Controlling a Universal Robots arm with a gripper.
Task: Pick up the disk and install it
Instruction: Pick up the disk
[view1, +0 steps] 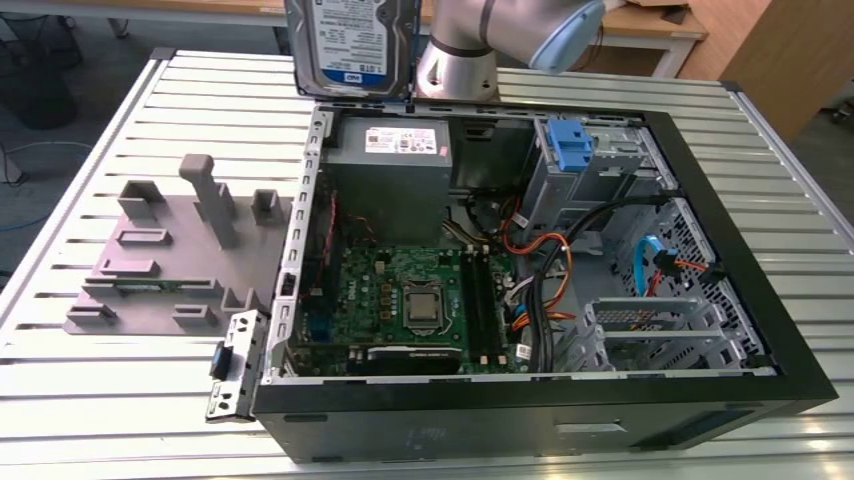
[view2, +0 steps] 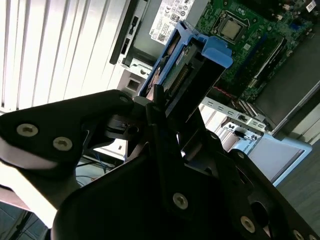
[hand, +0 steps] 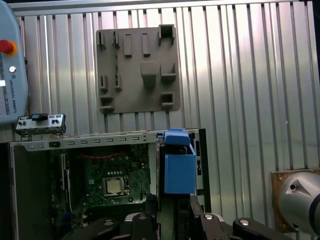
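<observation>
Pinching the disk (view2: 192, 70) between them, the black fingers (view2: 162, 125) of the gripper (view2: 165, 107) are closed on the end of the drive nearest the wrist, one on each broad face. In both wrist views the disk's long axis runs straight out from the gripper (hand: 172, 207) towards the open computer case (hand: 100, 141), and the blue carrier bracket wraps the free end, which points down at the case. The connector edge shows inside that bracket in the second wrist view.

In the exterior view the disk (view1: 350, 45) hangs upright in the air, clear of the case (view1: 534, 420), above the case's far corner on the exterior view's left. Its blue-and-white label faces the camera, its long axis is roughly vertical with a slight tilt, and its upper part is cut off by the frame. The silver arm (view1: 494, 40) stands just behind it.

Inside the case, the grey power supply (view1: 387, 150) lies directly under the disk, the green motherboard (view1: 400, 290) fills the floor, and a blue latch (view1: 570, 145) sits on the metal bay at the case's far side. Outside the case, on the exterior view's left, a grey fixture plate (view1: 174, 250) lies on the slatted table (view1: 107, 400).
</observation>
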